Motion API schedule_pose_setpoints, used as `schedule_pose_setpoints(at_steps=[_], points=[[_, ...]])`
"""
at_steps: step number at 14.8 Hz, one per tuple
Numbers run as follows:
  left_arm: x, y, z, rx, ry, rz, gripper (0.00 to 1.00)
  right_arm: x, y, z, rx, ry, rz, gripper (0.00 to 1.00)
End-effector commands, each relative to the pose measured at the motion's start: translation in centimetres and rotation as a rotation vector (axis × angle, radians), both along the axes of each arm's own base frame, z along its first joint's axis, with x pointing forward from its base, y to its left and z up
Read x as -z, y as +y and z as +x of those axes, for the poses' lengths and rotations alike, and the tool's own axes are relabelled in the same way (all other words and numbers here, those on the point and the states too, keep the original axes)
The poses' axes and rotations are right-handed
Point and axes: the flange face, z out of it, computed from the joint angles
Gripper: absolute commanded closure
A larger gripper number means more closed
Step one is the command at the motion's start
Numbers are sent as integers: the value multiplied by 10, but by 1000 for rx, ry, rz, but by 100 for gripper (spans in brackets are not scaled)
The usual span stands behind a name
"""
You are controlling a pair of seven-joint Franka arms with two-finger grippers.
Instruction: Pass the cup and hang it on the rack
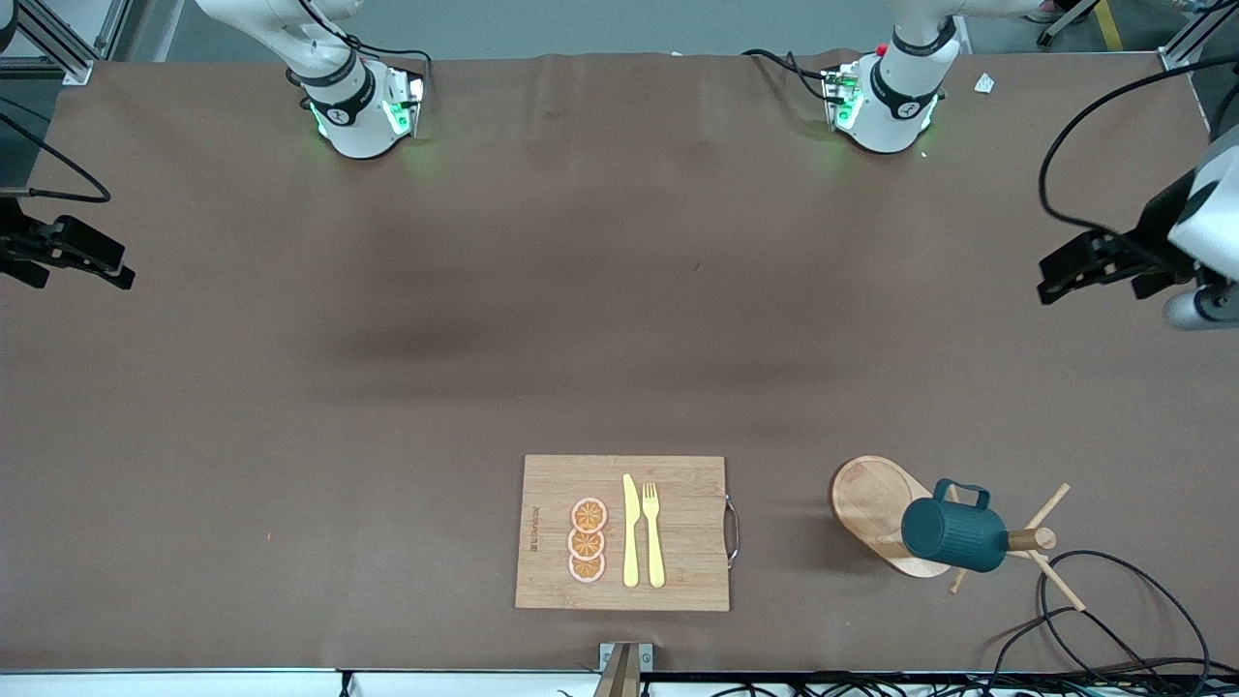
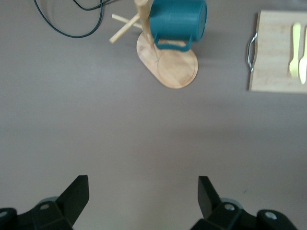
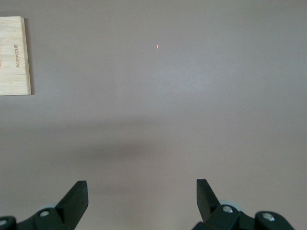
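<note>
The dark teal ribbed cup (image 1: 953, 532) hangs on a peg of the light wooden rack (image 1: 871, 503), tipped on its side with its handle up, near the front camera at the left arm's end of the table. The left wrist view shows the same cup (image 2: 177, 19) on the rack (image 2: 175, 67) from a distance. My left gripper (image 1: 1050, 276) hovers open and empty over that end's table edge, well apart from the rack; its fingers (image 2: 76, 194) frame bare cloth. My right gripper (image 1: 121, 269) waits open and empty over the right arm's end, its fingers (image 3: 76, 196) over bare cloth.
A bamboo cutting board (image 1: 687, 484) with a metal handle lies near the front camera, carrying a yellow knife (image 1: 630, 532), a fork (image 1: 653, 537) and three orange slices (image 1: 588, 540). Black cables (image 1: 1113, 605) loop beside the rack. Brown cloth covers the table.
</note>
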Motion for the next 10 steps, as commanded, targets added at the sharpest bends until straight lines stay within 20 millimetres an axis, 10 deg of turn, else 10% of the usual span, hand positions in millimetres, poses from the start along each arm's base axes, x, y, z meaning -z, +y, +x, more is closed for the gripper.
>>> schedule_pose_setpoints(at_steps=[1, 10], points=[[-2, 10, -32, 38, 14, 12, 0, -3, 2, -7, 0, -2, -6, 0], [-1, 0, -69, 36, 13, 17, 0, -5, 2, -7, 1, -6, -6, 0]])
